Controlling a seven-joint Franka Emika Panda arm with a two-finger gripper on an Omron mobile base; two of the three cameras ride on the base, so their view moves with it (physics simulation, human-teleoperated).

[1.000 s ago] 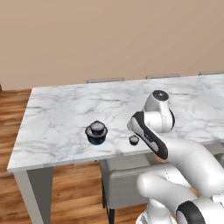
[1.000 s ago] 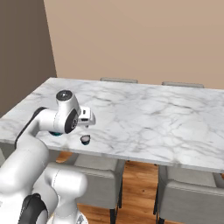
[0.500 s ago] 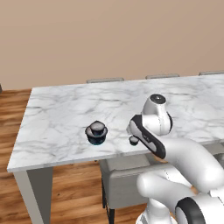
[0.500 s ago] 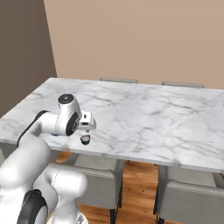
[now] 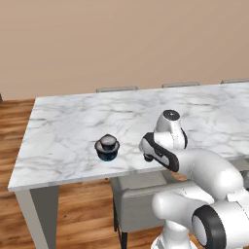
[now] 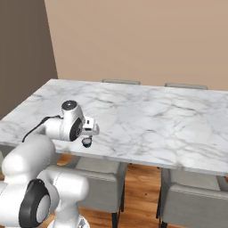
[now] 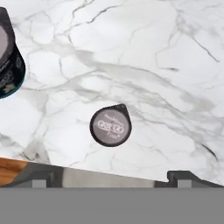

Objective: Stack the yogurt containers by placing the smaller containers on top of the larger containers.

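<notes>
You are looking at a white marble table (image 5: 68, 141) with grey chairs tucked under its near edge and more along the far side; the white arm bends low over the near edge, and its gripper (image 6: 87, 133) hangs just above the tiny cup (image 7: 110, 126); the jaws stand wide apart with nothing between them, though the fingertips themselves are hard to make out in the base views, since the wrist covers them. From the hand view you see the tiny cup from straight above, a round pale foil top with faint lettering and a small tab, sitting on bare marble close to the table's near edge; in the left base view it is mostly hidden behind the arm, and in the right base view it shows as a dark spot under the hand. To the left, well apart from it, stands the stacked pair (image 5: 107, 147), the medium cup sitting on the widest cup; in the hand view that stack is cut off at the left edge, so you get just a dark curved side and a sliver of its top.
</notes>
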